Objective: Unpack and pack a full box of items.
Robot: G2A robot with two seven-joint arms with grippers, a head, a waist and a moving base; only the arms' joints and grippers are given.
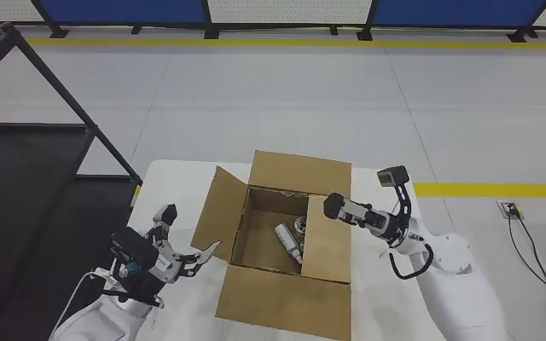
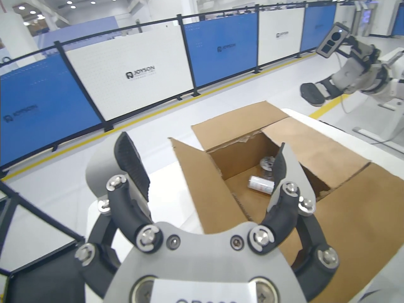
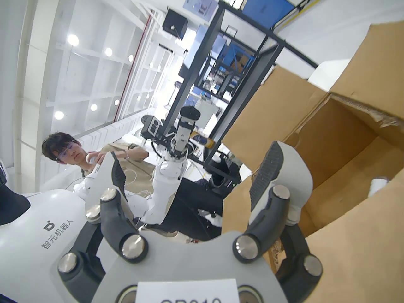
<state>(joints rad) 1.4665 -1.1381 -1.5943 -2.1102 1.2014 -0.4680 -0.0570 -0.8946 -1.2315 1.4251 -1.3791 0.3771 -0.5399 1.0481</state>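
box (image 1: pixel 281 294) on table (image 1: pixel 175 183), flaps spread, bottle (image 1: pixel 288 242) lying inside | my left gripper (image 1: pixel 189 232) wide, empty, beside its left flap | my right gripper (image 1: pixel 333 205) wide, empty, over its right flap

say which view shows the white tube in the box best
The top view: the white tube lies whole and uncovered on the box floor. The left wrist view has it closer, one end behind the left pincer's finger. In the right wrist view a white bit peeks over a flap.

Overhead; both wrist cameras toward box (image 1: pixel 281 305)
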